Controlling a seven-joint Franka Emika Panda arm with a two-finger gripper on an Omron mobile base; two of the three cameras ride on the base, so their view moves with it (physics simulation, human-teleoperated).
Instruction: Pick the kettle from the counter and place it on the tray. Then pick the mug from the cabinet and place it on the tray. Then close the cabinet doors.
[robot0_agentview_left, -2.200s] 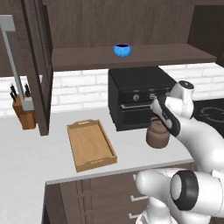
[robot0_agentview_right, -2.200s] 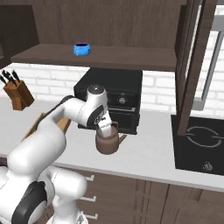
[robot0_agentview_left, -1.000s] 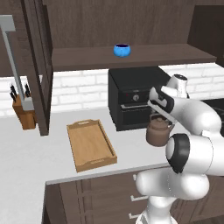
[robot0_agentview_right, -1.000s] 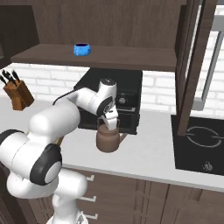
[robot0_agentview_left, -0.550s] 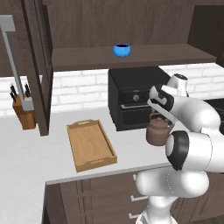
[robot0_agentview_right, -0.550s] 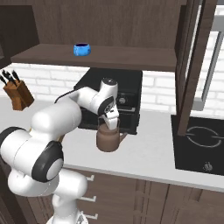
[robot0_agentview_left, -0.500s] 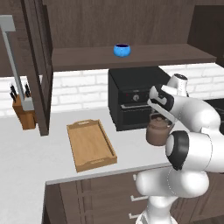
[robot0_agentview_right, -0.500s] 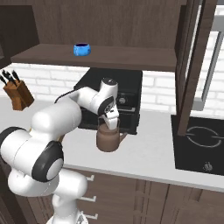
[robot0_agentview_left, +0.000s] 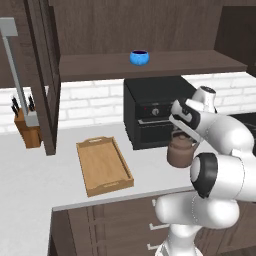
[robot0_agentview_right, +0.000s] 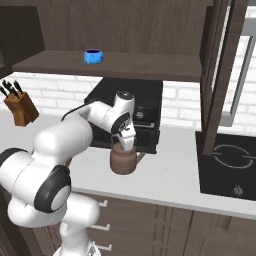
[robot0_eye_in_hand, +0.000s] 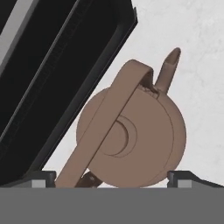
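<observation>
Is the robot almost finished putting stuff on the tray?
Not yet, nothing looks done. The tray holds nothing. The kettle sits on the counter by the black oven, and the gripper hangs right above it with jaws open, so grabbing it is in hand. Left: moving the kettle, fetching the blue mug from the cabinet shelf, and shutting the open cabinet doors.

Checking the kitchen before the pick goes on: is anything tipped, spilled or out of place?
Nothing stands out. The kettle stands upright on the counter before the black oven, the open claw just above its handle. The tray lies flat, the mug sits on the cabinet shelf.
</observation>
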